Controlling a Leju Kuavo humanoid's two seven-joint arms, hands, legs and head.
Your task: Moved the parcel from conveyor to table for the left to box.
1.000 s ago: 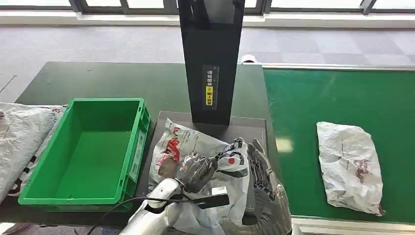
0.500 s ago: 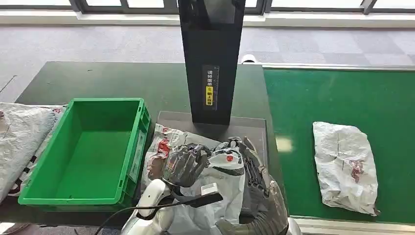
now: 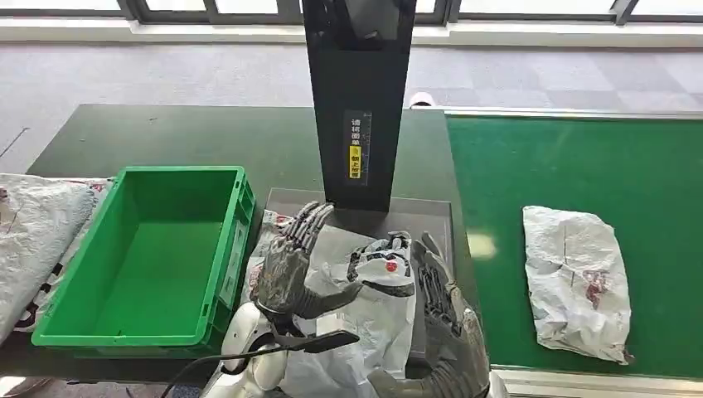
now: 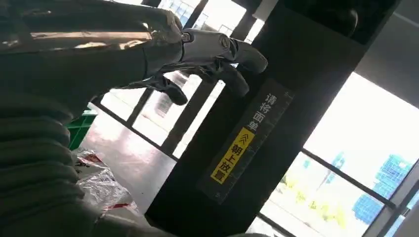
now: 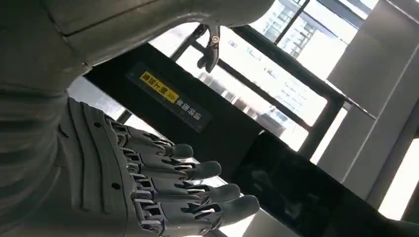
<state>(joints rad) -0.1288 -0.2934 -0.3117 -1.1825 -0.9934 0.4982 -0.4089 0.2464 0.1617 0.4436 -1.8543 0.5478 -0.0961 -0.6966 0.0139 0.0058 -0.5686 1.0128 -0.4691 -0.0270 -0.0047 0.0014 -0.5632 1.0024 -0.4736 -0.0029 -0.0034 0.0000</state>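
Your left hand (image 3: 292, 264) has lifted off the parcel (image 3: 352, 308) since a second ago; its fingers are now spread and raised, holding nothing. The parcel lies crumpled on the grey pad at the worktop's (image 3: 191, 137) near edge, between the green crate (image 3: 141, 323) and the conveyor (image 3: 572, 166). Your right hand (image 3: 435, 282) rests at the parcel's right side, fingers straight and apart, gripping nothing that you can see. The black post (image 3: 358, 99) stands just beyond the parcel, close ahead of both hands. The crate's rim sits just beside your left hand. A second white bag (image 3: 576, 282) has drifted left on the belt, well apart from you.
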